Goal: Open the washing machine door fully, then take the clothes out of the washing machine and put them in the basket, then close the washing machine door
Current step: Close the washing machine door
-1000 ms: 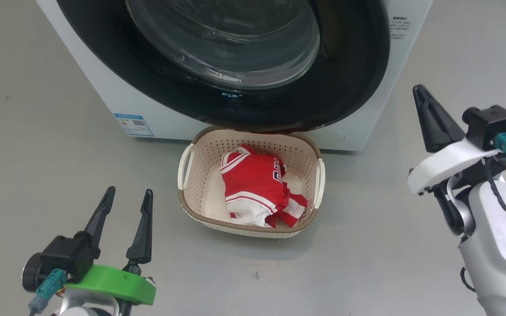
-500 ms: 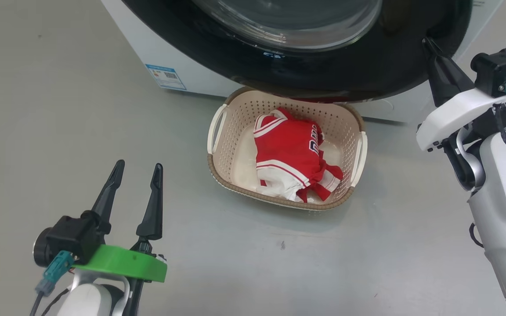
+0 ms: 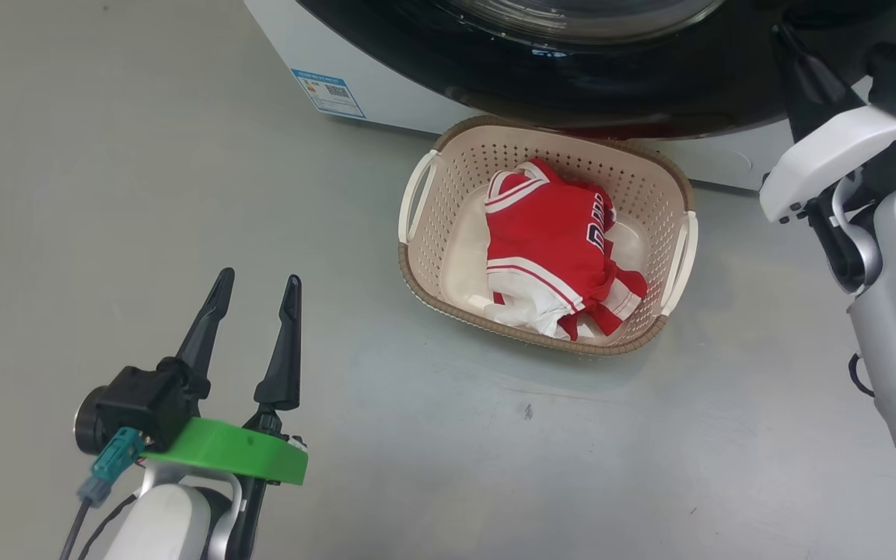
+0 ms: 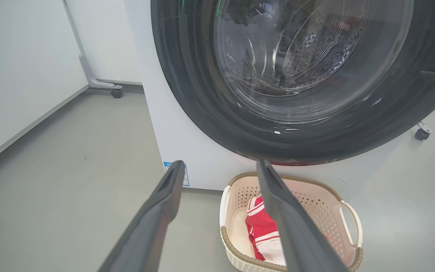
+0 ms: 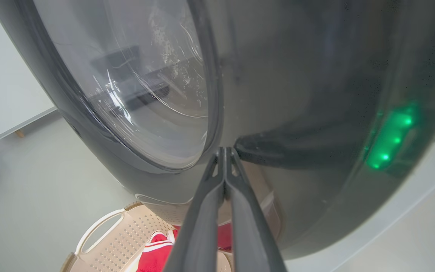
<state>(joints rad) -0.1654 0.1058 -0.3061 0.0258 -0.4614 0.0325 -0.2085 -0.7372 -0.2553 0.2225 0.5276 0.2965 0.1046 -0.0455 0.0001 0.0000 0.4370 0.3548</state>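
Where the right gripper [image 5: 225, 150] meets it, the washing machine door [image 5: 296, 75] is glossy black. The two fingers are clenched together with nothing between them, and their tips press on the door's black ring just right of the glass bowl window [image 5: 138, 94]. A green glow [image 5: 387, 139] reflects off the door's face further to the right of those tips. The door lies close against the front of the white washing machine [image 4: 157, 113]; whether it is latched cannot be told.

Below the right gripper's fingers sits the basket [image 3: 460, 159], on the grey floor [image 3: 106, 194] at the machine's foot, its far rim tucked under the door's lower edge. The clothes [image 3: 549, 241], red with white stripes and some white fabric, lie heaped inside the basket, toward its right half in the head view.

The left gripper [image 3: 258, 276] hangs over bare floor with its fingers spread and holding nothing. From it, the basket is ahead and to the right, well apart, and the machine's small blue sticker [image 3: 327, 82] is straight ahead, low on the white front.
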